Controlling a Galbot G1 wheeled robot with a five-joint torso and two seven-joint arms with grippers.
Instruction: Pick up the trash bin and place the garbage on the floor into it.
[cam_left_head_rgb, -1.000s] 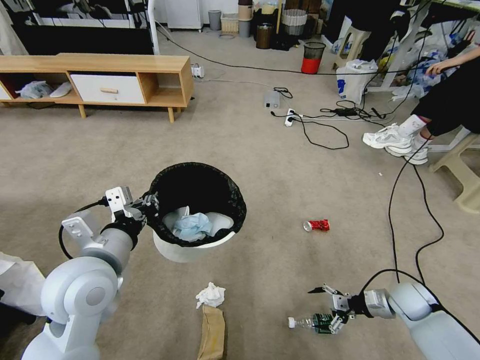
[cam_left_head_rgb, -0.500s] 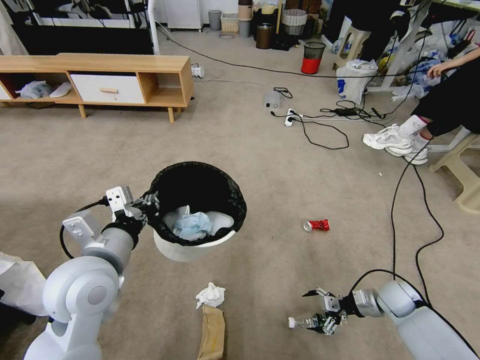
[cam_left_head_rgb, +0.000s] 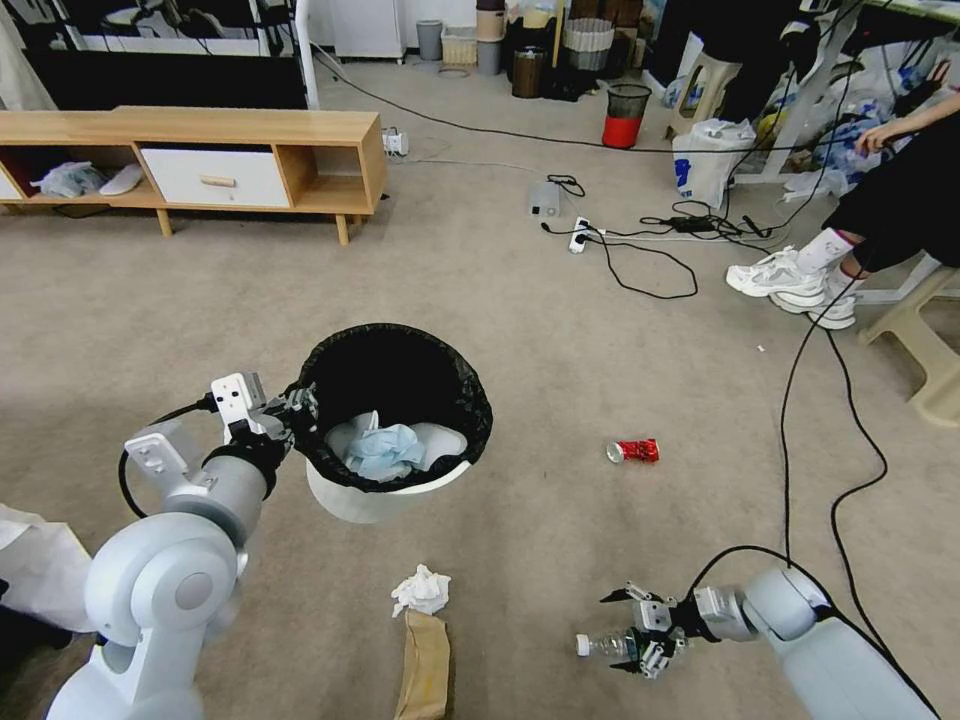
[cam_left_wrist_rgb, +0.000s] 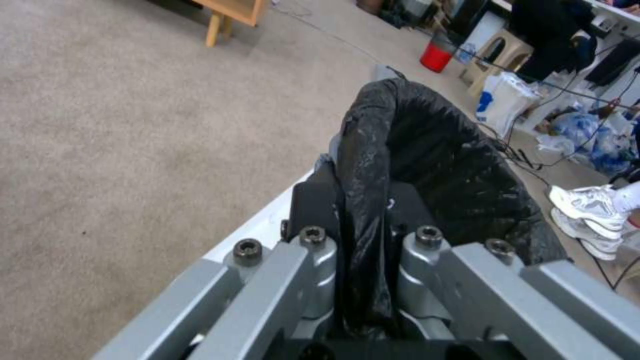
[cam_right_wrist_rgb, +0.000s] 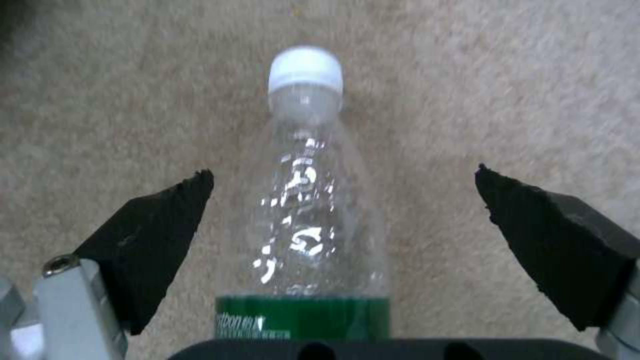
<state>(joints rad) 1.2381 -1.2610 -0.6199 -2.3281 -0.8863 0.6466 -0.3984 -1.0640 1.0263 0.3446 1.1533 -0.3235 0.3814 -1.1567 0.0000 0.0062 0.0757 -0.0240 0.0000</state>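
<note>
The trash bin (cam_left_head_rgb: 385, 500), white with a black bag over its rim, hangs off the carpet. My left gripper (cam_left_head_rgb: 298, 408) is shut on its near rim, and the clamped black bag (cam_left_wrist_rgb: 363, 220) shows between the fingers in the left wrist view. A blue face mask (cam_left_head_rgb: 385, 448) lies inside. My right gripper (cam_left_head_rgb: 622, 632) is open low over the carpet, and the clear green-labelled bottle (cam_right_wrist_rgb: 313, 215) lies between its spread fingers (cam_right_wrist_rgb: 153, 220), cap pointing away. A white tissue (cam_left_head_rgb: 420, 590), a brown paper bag (cam_left_head_rgb: 425, 665) and a crushed red can (cam_left_head_rgb: 633, 451) lie on the floor.
Black cables (cam_left_head_rgb: 830, 400) run across the carpet to my right arm and around a white power strip (cam_left_head_rgb: 579, 235). A wooden cabinet (cam_left_head_rgb: 200, 160) stands at the back left. A seated person's shoes (cam_left_head_rgb: 790, 282) rest at the right. A red-based mesh bin (cam_left_head_rgb: 626, 115) stands farther back.
My right gripper has sunk lower, its open fingers now on either side of the bottle. The left arm and the bin have stayed still.
</note>
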